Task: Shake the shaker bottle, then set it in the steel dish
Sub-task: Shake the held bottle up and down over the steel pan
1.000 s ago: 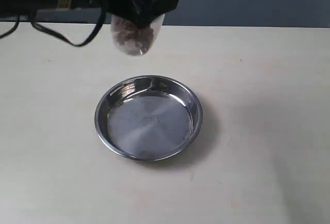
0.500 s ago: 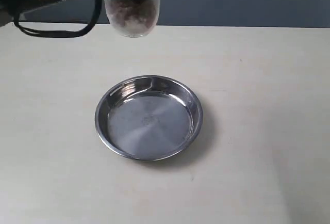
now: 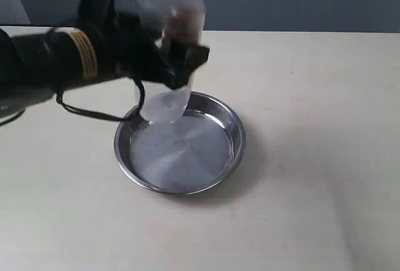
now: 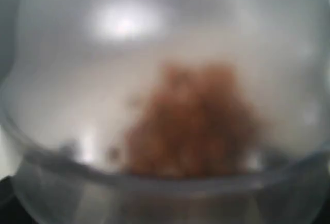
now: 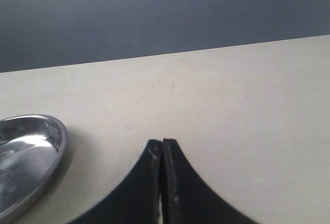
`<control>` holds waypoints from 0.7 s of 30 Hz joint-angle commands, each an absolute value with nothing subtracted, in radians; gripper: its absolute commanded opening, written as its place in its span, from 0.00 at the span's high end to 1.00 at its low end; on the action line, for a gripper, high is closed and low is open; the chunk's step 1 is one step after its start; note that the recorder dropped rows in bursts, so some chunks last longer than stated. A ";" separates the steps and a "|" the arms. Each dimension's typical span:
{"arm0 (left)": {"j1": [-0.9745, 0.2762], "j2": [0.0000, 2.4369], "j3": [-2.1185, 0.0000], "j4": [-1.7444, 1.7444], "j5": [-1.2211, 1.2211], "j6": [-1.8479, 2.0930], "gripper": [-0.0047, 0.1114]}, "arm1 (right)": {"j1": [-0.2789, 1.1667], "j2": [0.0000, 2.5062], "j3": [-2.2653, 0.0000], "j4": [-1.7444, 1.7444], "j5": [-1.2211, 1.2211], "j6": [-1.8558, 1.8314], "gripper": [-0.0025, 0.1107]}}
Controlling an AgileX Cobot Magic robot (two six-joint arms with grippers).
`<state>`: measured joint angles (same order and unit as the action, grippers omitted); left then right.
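Note:
My left gripper (image 3: 185,60) is shut on the shaker bottle (image 3: 170,46), a clear plastic bottle blurred by motion. It hangs in the air over the far left rim of the steel dish (image 3: 226,158). Brown granules sit in the bottle's upper part, and its lower end looks clear. In the left wrist view the shaker bottle (image 4: 170,79) fills the picture, with the granules (image 4: 196,126) heaped inside and the fingers hidden. My right gripper (image 5: 162,142) is shut and holds nothing, well above the table to the right of the steel dish (image 5: 31,146).
The dish rests on a cream table (image 3: 312,127) with a dark grey wall behind it. The left arm's black body and cable (image 3: 75,105) stretch in from the left edge. The right arm is outside the exterior view.
The left arm has swung down from the top edge to just over the dish's far rim. The granules have shifted from the bottle's lower end to its upper part. The dish stayed put.

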<state>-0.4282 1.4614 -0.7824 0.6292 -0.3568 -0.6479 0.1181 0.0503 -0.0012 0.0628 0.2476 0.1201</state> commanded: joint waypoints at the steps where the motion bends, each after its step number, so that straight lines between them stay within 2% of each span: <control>1: -0.444 1.353 -0.857 0.639 -0.378 -0.656 0.96 | 0.119 0.052 0.000 0.063 0.235 0.117 0.99; 3: -0.462 1.418 -0.784 0.639 -0.307 -0.661 0.96 | 0.119 0.052 0.000 0.063 0.235 0.117 0.99; 6: -0.460 1.534 -0.704 0.609 -0.408 -0.682 0.96 | 0.119 0.052 0.000 0.063 0.237 0.117 0.99; 9: -0.460 1.419 -0.808 0.644 -0.524 -0.681 0.96 | 0.119 0.052 0.000 0.063 0.237 0.117 0.99; 11: -0.460 1.362 -0.871 0.637 -0.431 -0.644 0.96 | 0.119 0.052 0.000 0.063 0.237 0.117 0.99; 13: -0.470 1.398 -0.829 0.638 -0.363 -0.705 0.96 | 0.119 0.052 0.000 0.063 0.237 0.117 0.99; 16: -0.472 1.540 -0.715 0.600 -0.409 -0.721 0.96 | 0.119 0.052 0.000 0.063 0.237 0.117 0.99; 19: -0.469 1.473 -0.762 0.615 -0.530 -0.743 0.96 | 0.119 0.052 0.000 0.063 0.237 0.117 0.99; 21: -0.469 1.394 -0.850 0.614 -0.494 -0.650 0.96 | 0.119 0.052 0.000 0.063 0.237 0.117 0.99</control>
<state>-0.4685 1.5215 -0.7372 0.6366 -0.3840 -0.7219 0.1181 0.0503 -0.0012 0.0628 0.2496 0.1201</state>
